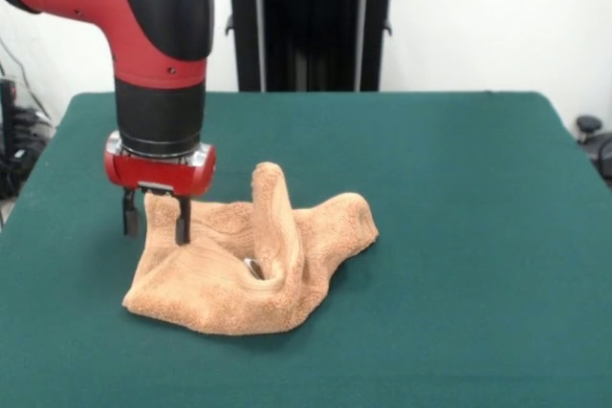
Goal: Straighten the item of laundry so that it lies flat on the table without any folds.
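The item of laundry (225, 284), a tan terry towel, lies crumpled left of the table's middle. A tall fold (273, 203) stands up from it and a deep crease curls in below that ridge. My gripper (155, 234) hangs from the red and black arm over the towel's far left corner. It is open, with its two dark fingers (182, 222) apart; one fingertip is at the cloth's edge and the other is just off it, over the table (459, 198). Nothing is held between them.
The dark green top spreads wide to the right of the towel and in front of it. A black stand (311, 26) rises behind the far edge. Cables (14, 131) and a dark object (593, 136) sit off the table's sides.
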Controlling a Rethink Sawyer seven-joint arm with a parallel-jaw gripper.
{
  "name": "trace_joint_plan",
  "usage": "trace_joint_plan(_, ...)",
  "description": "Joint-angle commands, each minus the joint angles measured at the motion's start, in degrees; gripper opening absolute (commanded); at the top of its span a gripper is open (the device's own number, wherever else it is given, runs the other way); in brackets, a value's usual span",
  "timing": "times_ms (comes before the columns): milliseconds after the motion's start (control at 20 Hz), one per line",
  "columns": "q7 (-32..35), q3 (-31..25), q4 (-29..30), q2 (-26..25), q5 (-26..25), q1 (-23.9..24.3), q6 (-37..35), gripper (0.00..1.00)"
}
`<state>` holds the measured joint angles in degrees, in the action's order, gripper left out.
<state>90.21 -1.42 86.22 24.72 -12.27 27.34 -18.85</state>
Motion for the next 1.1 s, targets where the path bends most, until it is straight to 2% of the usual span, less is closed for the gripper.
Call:
trace_joint_plan(50, 1.7, -5.7, 7.4, -1.5, -3.9, 0.3, 1.0, 1.0)
trace_joint_plan(450, 1.4, -6.5, 8.3, -1.0, -5.2, 1.8, 0.9, 1.0)
trace_joint_plan(1100, 3.6, -6.2, 8.3, -2.6, -6.5, 1.4, 2.9, 1.0)
